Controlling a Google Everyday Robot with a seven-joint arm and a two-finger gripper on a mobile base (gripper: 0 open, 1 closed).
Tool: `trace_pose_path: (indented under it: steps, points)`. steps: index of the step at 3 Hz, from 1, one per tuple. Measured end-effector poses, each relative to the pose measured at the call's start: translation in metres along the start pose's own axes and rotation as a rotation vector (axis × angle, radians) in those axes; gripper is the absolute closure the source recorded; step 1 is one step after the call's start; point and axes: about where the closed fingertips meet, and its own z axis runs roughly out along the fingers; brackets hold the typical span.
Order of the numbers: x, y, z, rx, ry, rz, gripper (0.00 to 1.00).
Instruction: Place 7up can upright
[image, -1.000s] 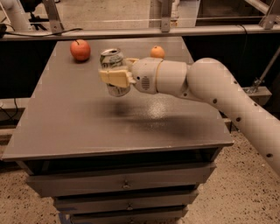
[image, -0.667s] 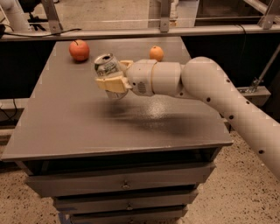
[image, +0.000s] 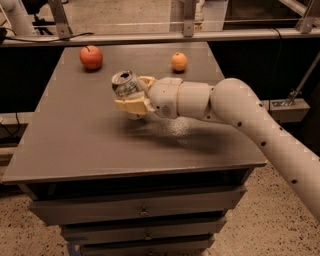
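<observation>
Claw (image: 134, 95) over mid-worktop, pinching can (image: 124, 83) across its body. Can tilted, shiny top facing up-left toward camera, base hidden behind claw; I couldn't tell whether it touched worktop (image: 70, 140). My read: placing step, not yet done. I judged wrist needed rolling till top faced straight up, then slow descent till base sat flat, release only after that. Letting go while tilted risked can tipping and rolling. Apple (image: 91, 57) and orange (image: 179, 61) sat well apart near far edge, no obstacle.

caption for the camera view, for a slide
Tool holds the tilted 7up can over the grey table, with a red apple and an orange fruit behind.
</observation>
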Motion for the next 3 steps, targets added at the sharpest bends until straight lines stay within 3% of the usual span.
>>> trace_pose_path:
  steps: [1,3]
  points:
    - [-0.006,0.001,-0.005,-0.013,0.018,0.008,0.82]
    - [-0.018,0.008,-0.015,-0.059,0.034,0.043,0.36]
